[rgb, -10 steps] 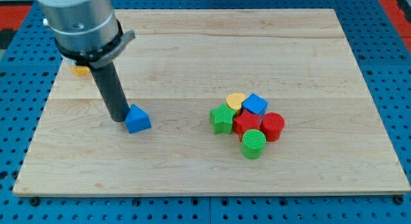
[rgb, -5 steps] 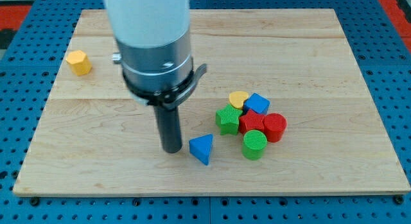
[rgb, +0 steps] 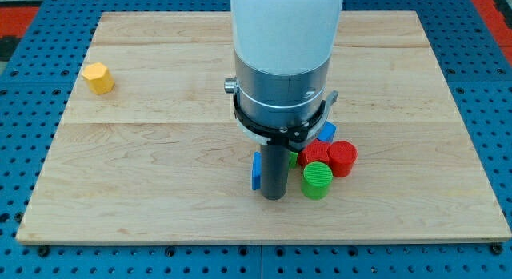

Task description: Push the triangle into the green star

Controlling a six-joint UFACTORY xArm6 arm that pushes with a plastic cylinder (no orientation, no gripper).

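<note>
A: Looking at the wooden board (rgb: 160, 135), where is my tip (rgb: 274, 197) placed?

B: It is planted near the view's bottom, just left of the green cylinder (rgb: 317, 180). No jaws are carried by the arm; only a straight dark rod is seen, and nothing is held by it.

A: And the blue triangle (rgb: 256, 171)?

B: Only a thin blue sliver is seen at the rod's left edge, touching it; the rest is hidden.

A: The green star?

B: Only a small green bit is seen just right of the rod; the rest is covered by the rod and the arm's body.

A: What else is shown?

B: A red cylinder (rgb: 342, 157) is seen right of the green cylinder, a red block (rgb: 311, 153) beside them, and a blue block's corner (rgb: 327, 133) above. A yellow block (rgb: 98, 77) sits well apart at the view's upper left.
</note>
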